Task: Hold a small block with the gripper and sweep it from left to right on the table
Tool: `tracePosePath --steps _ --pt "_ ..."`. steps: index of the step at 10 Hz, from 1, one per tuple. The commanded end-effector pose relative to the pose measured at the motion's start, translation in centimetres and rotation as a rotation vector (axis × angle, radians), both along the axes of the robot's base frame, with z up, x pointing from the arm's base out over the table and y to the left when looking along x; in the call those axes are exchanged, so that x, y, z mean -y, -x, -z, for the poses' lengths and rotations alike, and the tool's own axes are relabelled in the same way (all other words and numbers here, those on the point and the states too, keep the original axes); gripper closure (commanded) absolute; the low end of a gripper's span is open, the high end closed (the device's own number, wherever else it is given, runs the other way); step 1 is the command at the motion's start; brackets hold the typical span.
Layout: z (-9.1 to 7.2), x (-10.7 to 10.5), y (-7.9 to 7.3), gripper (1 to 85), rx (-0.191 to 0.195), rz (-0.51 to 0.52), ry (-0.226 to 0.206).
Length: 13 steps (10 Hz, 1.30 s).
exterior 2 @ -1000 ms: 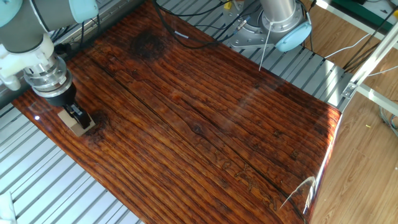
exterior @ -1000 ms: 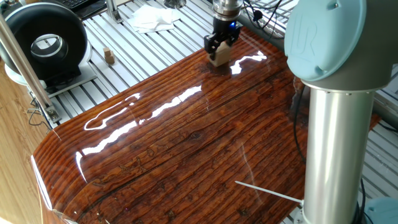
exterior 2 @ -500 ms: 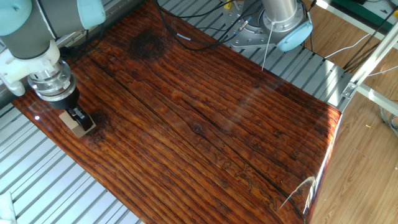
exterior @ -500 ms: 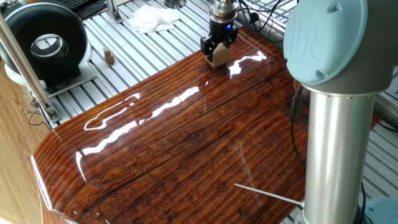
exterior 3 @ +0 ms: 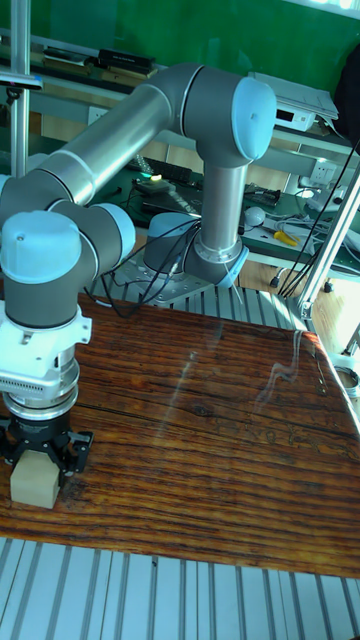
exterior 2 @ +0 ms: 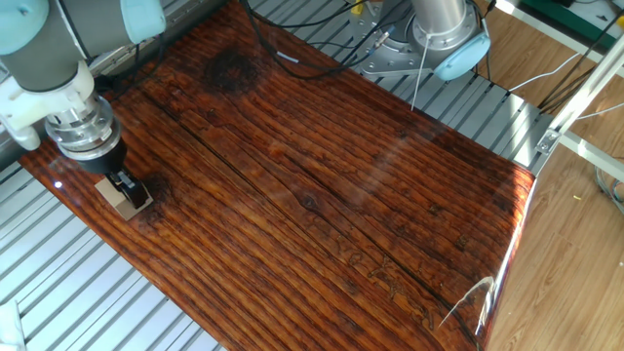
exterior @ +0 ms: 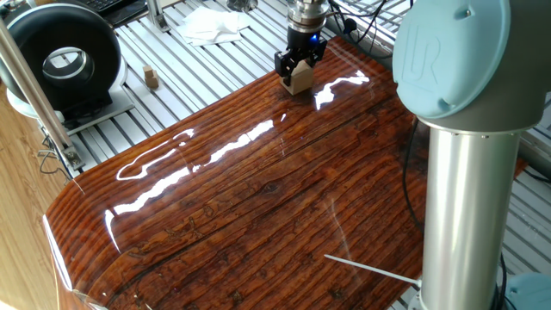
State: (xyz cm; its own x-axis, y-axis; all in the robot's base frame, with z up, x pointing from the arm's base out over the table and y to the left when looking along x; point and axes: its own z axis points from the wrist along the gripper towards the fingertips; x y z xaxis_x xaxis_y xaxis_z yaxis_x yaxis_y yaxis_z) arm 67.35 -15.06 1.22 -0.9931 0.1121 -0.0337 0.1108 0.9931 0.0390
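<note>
One fixed view shows the hand [exterior: 297, 71] pointing straight down at the far edge of the table [exterior: 258, 207], its two black fingers closed on the small block [exterior: 299, 80]. The light-tan cube sits between the fingers with its lower face at or on the glossy board; whether it touches cannot be told for sure. A small blue light glows on the hand just above the fingers, below the silver wrist. On the slatted aluminium surface [exterior: 207, 65] beyond the table lie a tiny brown wooden piece [exterior: 151, 77], well apart from the block, a crumpled white cloth [exterior: 211, 26] and a black round device [exterior: 65, 56]. The pale-blue and grey column of the robot arm [exterior: 461, 146] fills the right foreground.

The other fixed view sees the same grasp from the opposite side: the hand [exterior 2: 119, 185] holds the small block [exterior 2: 123, 196] near the left corner of the table [exterior 2: 322, 195], close to the board's edge, with black cables [exterior 2: 283, 39] trailing over the far end toward the arm's base.

In the tall fixed view the hand [exterior 3: 40, 455] hangs vertically at the lower left, fingers clamped on either side of the small block [exterior 3: 34, 480], which stands upright near the front edge of the table [exterior 3: 200, 450].
</note>
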Motion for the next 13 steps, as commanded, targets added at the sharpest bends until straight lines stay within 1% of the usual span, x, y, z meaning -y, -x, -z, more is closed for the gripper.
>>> tracePosePath --steps 1,2,4,5,8,9,11,13 --pt "1.0 -0.5 -0.2 84.7 0.022 0.008 0.0" --pt "0.7 -0.6 -0.1 84.7 0.021 0.01 0.001" --pt "-0.2 -0.9 0.2 84.7 0.011 0.012 -0.009" --pt "-0.3 -0.8 0.2 84.7 0.011 0.012 -0.011" --pt "-0.4 -0.9 0.2 84.7 0.008 0.014 -0.017" --pt "-0.2 -0.9 0.1 84.7 0.008 0.014 -0.022" --pt "0.3 -1.1 -0.1 84.7 0.023 0.016 -0.022" --pt "0.1 -1.3 -0.1 84.7 0.028 0.022 -0.016"
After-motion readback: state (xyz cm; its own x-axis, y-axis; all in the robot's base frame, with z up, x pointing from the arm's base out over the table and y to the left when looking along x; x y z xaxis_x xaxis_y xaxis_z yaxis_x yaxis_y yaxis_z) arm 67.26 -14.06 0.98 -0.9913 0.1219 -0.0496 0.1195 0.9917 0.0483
